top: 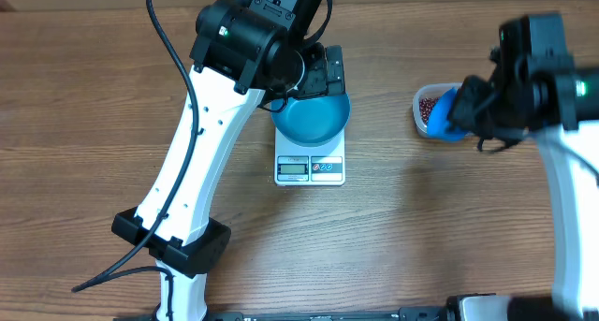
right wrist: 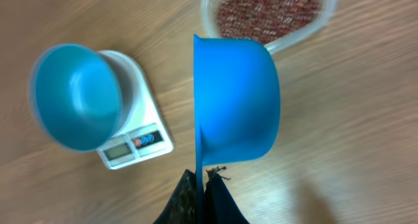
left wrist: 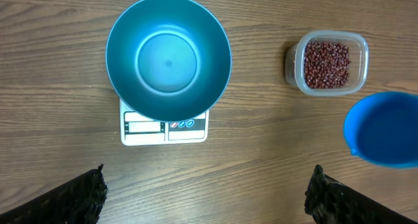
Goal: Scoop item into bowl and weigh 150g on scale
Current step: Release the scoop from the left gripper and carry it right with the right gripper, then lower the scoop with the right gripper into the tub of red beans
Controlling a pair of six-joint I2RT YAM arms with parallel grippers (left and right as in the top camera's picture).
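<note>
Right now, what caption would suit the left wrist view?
Empty blue bowl on the white scale; clear tub of red beans and blue scoop nearby.

Scale point(left wrist: 164, 127) readout illegibly small

A wooden table point(top: 84, 96) fills the view; brown grain runs sideways; the light is even.

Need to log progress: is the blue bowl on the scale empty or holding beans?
Empty. The bowl on the scale shows only its bare blue inside from above; the beans sit in the clear tub.
</note>
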